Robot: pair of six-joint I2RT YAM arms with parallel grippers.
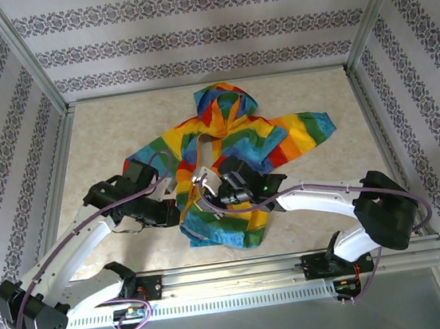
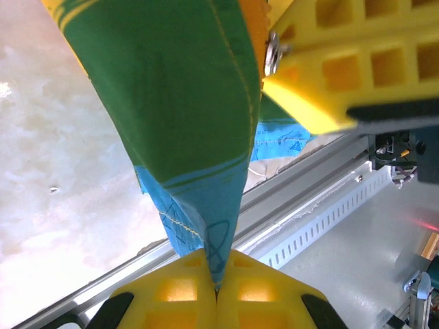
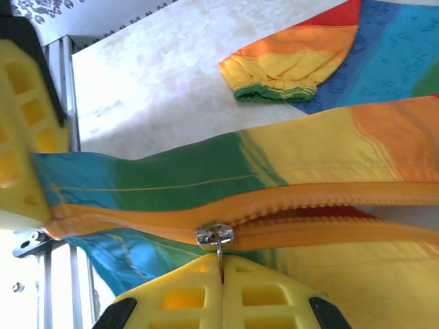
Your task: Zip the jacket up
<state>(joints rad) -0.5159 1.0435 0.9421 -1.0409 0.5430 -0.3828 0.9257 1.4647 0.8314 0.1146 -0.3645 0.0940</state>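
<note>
Out on the bench (image 1: 105,146), over the sprawled jacket (image 1: 237,142), pinching its blue hem tight in the left claw (image 2: 218,288), nipping the metal pull (image 3: 215,235) in the right claw (image 3: 221,271), low on the orange zipper (image 3: 322,212).

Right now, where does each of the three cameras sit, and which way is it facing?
Top external: above and behind the robot, looking down at the table; the left arm and right arm reach in from the bottom to the jacket.
Left wrist: on the left arm, looking along its yellow fingers; the left gripper pinches the blue hem, with the rail beyond.
Right wrist: on the right arm, looking across the table; the right gripper pinches the zipper pull.
Shared: both wrist views show the orange zipper and green-blue fabric.
</note>
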